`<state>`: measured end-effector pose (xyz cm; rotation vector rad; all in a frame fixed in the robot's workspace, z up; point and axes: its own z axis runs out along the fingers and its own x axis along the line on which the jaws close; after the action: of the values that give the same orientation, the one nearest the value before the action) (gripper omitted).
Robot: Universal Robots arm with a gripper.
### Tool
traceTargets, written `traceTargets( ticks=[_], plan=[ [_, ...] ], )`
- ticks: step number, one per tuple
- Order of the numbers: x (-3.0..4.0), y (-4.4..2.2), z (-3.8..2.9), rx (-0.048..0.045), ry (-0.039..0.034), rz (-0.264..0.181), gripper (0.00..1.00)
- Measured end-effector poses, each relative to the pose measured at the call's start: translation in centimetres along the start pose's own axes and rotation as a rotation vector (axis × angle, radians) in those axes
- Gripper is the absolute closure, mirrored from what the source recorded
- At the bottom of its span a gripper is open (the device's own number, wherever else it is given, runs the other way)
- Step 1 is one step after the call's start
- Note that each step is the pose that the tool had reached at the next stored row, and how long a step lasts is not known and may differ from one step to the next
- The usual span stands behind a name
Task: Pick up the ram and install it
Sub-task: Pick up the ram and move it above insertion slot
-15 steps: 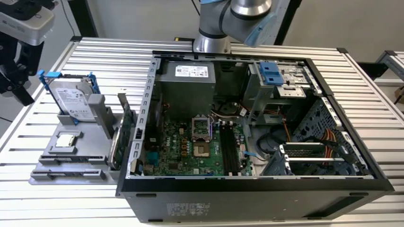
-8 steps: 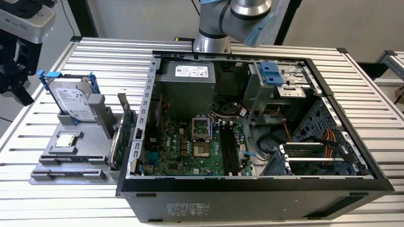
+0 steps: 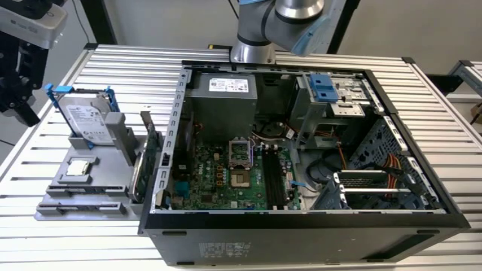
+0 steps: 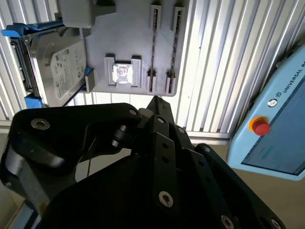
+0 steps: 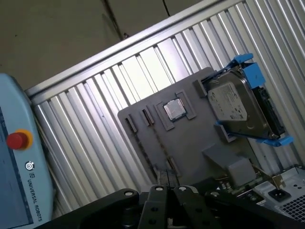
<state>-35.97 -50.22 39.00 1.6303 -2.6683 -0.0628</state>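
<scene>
Two fingers (image 4: 162,119) of the gripper (image 4: 156,101) were pressed together, tips meeting, above the grey holder (image 4: 128,33) carrying a processor chip (image 4: 122,74) and a hard drive (image 4: 57,67). Farther off stood the open computer case (image 3: 301,226). The ram was not in its motherboard slots (image 3: 272,176).
</scene>
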Motion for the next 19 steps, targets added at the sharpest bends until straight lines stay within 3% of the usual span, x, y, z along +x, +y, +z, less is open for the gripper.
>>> traceTargets(
  ticks=[11,19],
  plan=[
    [-0.08,0.08,0.00,-0.0008,0.0047,-0.107,1.00],
    [-0.15,0.12,0.01,-0.0019,0.0097,-0.229,1.00]
  ],
)
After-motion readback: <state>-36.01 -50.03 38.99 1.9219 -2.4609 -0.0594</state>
